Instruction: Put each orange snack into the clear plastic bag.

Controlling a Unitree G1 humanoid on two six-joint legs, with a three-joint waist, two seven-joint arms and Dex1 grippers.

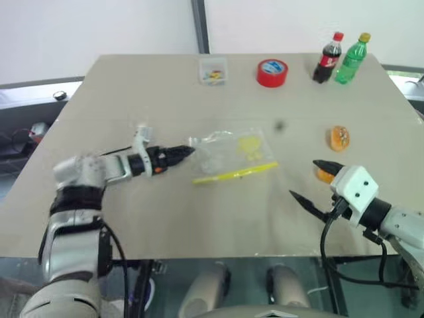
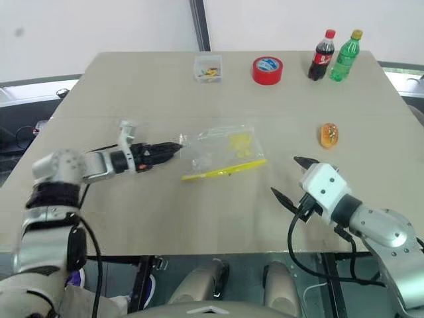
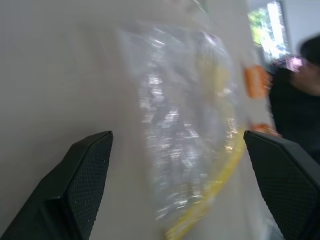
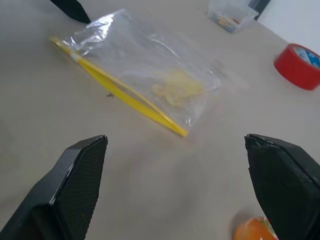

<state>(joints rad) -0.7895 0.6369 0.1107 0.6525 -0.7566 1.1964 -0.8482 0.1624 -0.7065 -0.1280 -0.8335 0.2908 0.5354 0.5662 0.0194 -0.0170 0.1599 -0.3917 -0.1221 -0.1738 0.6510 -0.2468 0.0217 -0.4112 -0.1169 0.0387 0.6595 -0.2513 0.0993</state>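
Note:
The clear plastic bag [image 1: 232,156] lies flat mid-table, its yellow strip along the near edge. My left gripper [image 1: 180,154] is level at the bag's left edge, open, and the left wrist view shows the bag [image 3: 190,135] just ahead between the fingers [image 3: 85,185]. One orange snack [image 1: 339,138] sits to the right of the bag. A second orange snack [image 1: 323,176] peeks out behind my right gripper [image 1: 303,177], which is open and empty above the table. In the right wrist view the bag [image 4: 145,70] lies ahead and a snack [image 4: 255,231] shows low between the fingers.
Along the far edge of the table stand a small clear box of colourful bits [image 1: 212,71], a red tape roll [image 1: 272,72], a cola bottle [image 1: 328,58] and a green bottle [image 1: 351,58]. The table [image 1: 199,218] is bare in front of the bag.

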